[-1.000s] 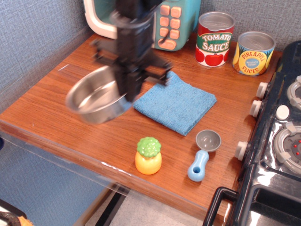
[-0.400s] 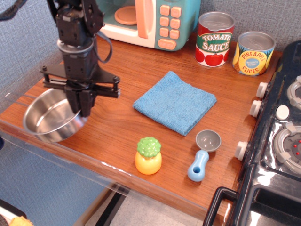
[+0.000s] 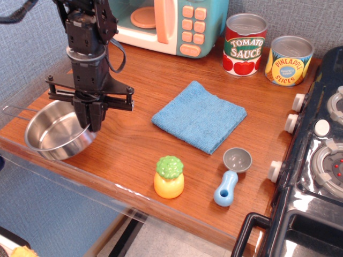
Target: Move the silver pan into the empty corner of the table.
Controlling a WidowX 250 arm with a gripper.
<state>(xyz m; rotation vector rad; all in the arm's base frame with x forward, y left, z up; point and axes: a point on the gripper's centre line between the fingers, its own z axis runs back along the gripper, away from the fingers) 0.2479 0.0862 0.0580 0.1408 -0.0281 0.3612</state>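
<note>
The silver pan (image 3: pixel 53 134) is round, shallow and shiny. It sits at the near-left corner of the reddish-brown wooden table (image 3: pixel 144 155), beside the blue-grey fabric wall and the clear plastic sheet. My black gripper (image 3: pixel 91 124) hangs straight down over the pan's right rim, shut on that rim. Whether the pan rests on the wood or hangs just above it cannot be told.
A folded blue cloth (image 3: pixel 199 115) lies mid-table. A yellow toy pineapple (image 3: pixel 169 176) and a grey scoop with a blue handle (image 3: pixel 231 176) stand near the front edge. A toy microwave (image 3: pixel 166 24), a tomato sauce can (image 3: pixel 245 44) and a pineapple can (image 3: pixel 289 60) line the back. A black toy stove (image 3: pixel 313 160) fills the right.
My gripper has carried the pan from beside the blue cloth to the left and toward the front, down to the near-left corner. In the last half second it shifted only slightly.
</note>
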